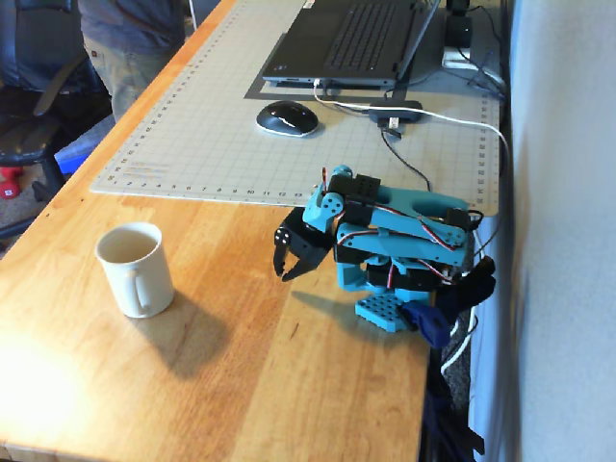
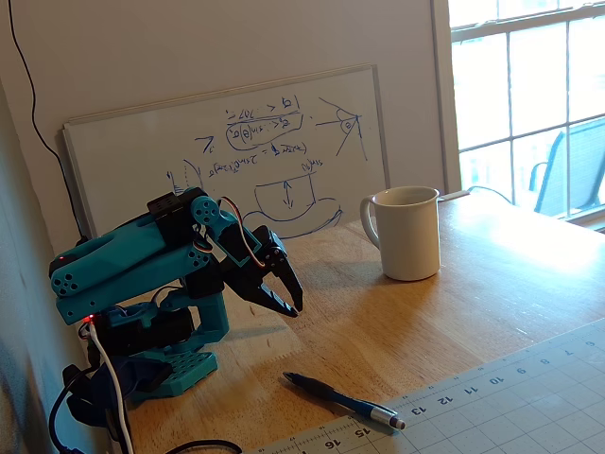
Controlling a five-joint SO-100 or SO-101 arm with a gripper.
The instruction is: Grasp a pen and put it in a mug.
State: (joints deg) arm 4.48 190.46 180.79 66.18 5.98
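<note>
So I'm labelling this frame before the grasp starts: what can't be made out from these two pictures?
- The pen: visible in one fixed view only; in the other, the folded arm seems to block it.
- The mug: its bottom inside is hidden by its own wall in both fixed views.
- The claw: dark, pointing down; whether open or shut cannot be told.
- The whiteboard: writing too small to read.

Bare tabletop (image 2: pixel 492 312) between claw (image 2: pixel 284 298), mug (image 2: pixel 408 234)

It looks like a home office. A laptop (image 1: pixel 351 40) and mouse (image 1: pixel 286 117) sit on a wooden desk (image 1: pixel 318 385). A scribbled whiteboard (image 2: pixel 227 151) leans beside a window (image 2: pixel 529 95).
</note>
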